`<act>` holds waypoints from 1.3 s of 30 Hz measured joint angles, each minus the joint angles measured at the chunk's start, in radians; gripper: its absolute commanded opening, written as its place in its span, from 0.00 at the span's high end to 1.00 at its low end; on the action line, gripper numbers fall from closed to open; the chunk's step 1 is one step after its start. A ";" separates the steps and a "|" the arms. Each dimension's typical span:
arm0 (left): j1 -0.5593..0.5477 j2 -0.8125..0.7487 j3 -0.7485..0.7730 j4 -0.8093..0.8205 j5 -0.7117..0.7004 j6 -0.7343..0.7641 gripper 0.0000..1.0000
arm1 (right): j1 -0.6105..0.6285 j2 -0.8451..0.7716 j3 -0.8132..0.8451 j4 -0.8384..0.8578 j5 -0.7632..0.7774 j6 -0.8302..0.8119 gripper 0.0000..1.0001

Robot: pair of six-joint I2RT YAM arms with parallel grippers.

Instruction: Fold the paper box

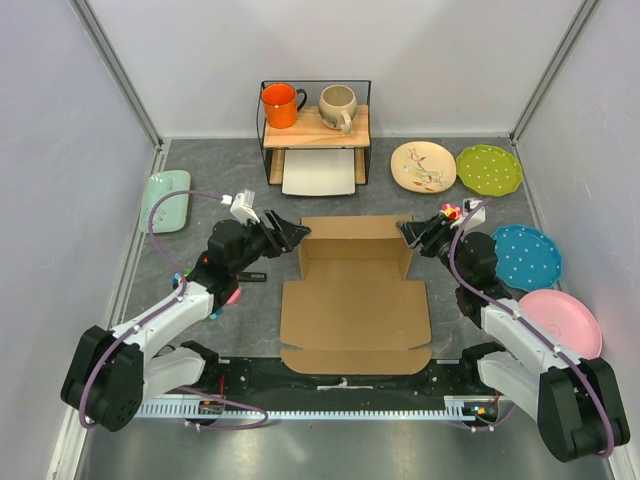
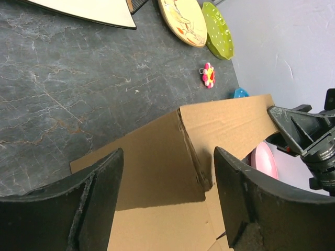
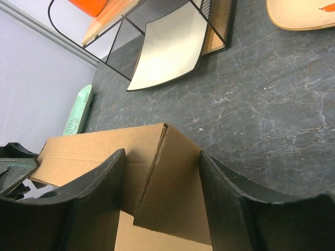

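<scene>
The brown paper box (image 1: 355, 305) lies in the middle of the table, its near panels flat and its far wall (image 1: 355, 228) and two side flaps standing up. My left gripper (image 1: 298, 237) is open at the far left corner; in the left wrist view (image 2: 167, 196) the standing corner of the box (image 2: 183, 141) sits between the fingers (image 2: 99, 204) without being clamped. My right gripper (image 1: 408, 233) is closed on the far right corner; in the right wrist view (image 3: 159, 201) the side flap (image 3: 178, 183) stands slanted between the fingers (image 3: 230, 204).
A wire shelf (image 1: 315, 125) at the back holds an orange mug (image 1: 280, 104) and a beige mug (image 1: 337, 105), with a white tray (image 1: 320, 172) under it. Plates lie on the right: cream (image 1: 423, 166), green (image 1: 489, 169), blue (image 1: 527, 256), pink (image 1: 562, 322). A mint tray (image 1: 165, 200) lies on the left.
</scene>
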 measured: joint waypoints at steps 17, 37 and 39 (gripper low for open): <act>0.018 0.090 0.082 -0.039 0.089 -0.014 0.27 | -0.006 -0.108 -0.105 0.048 0.007 0.046 0.45; -0.005 0.111 -0.085 0.309 0.194 -0.089 0.38 | -0.010 -0.231 -0.199 0.045 0.018 0.180 0.32; -0.005 0.106 -0.083 0.296 0.188 -0.089 0.38 | -0.010 -0.241 -0.211 0.054 0.008 0.185 0.35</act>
